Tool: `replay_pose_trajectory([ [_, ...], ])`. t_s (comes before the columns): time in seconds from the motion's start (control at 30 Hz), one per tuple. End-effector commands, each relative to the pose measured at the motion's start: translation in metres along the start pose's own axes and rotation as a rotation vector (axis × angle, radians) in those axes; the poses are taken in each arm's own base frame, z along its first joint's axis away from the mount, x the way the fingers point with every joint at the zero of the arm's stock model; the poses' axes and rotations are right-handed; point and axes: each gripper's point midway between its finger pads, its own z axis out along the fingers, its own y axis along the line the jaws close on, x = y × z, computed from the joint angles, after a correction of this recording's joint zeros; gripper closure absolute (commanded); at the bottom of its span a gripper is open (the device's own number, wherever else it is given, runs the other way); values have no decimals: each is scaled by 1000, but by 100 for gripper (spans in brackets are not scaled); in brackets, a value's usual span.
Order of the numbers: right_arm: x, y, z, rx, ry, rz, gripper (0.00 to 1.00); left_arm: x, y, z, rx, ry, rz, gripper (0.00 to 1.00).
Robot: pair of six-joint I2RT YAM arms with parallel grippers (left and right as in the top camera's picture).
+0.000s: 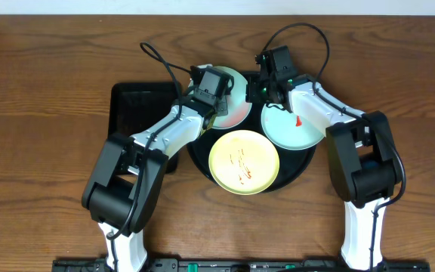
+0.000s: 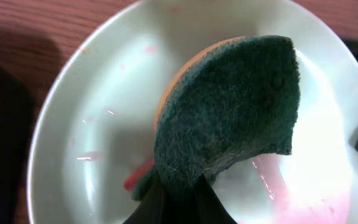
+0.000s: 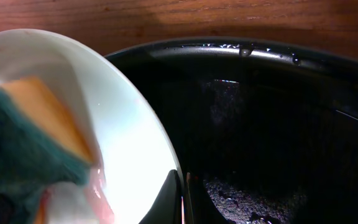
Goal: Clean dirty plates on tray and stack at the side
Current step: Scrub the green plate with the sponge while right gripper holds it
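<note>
On the tray [image 3: 278, 124] at 11 o'clock, left claw [image 2: 179, 204] clamps a sponge [image 2: 229, 112] on a plate [image 2: 92, 124], right claw [image 3: 180, 199] pinching its rim; flat, firm strokes should lift pink smears [image 2: 316, 200].

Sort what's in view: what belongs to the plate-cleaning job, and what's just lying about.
Job in hand:
- round black tray
- smeared plate, being scrubbed
- sponge
- mint plate, red mark
- yellow plate, red streaks

Lying about:
- rectangular black tray
</note>
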Motion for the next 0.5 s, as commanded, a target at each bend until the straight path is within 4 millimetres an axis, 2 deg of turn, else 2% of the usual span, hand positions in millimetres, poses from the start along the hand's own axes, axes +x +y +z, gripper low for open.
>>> replay_pose_trajectory([
  [0.0, 0, 7, 7, 5, -7, -19, 99, 28, -20, -2, 98, 113, 49, 93],
  [0.47, -1, 9, 7, 0, -14, -14, 99, 53, -34, -9, 196, 234, 47, 93],
])
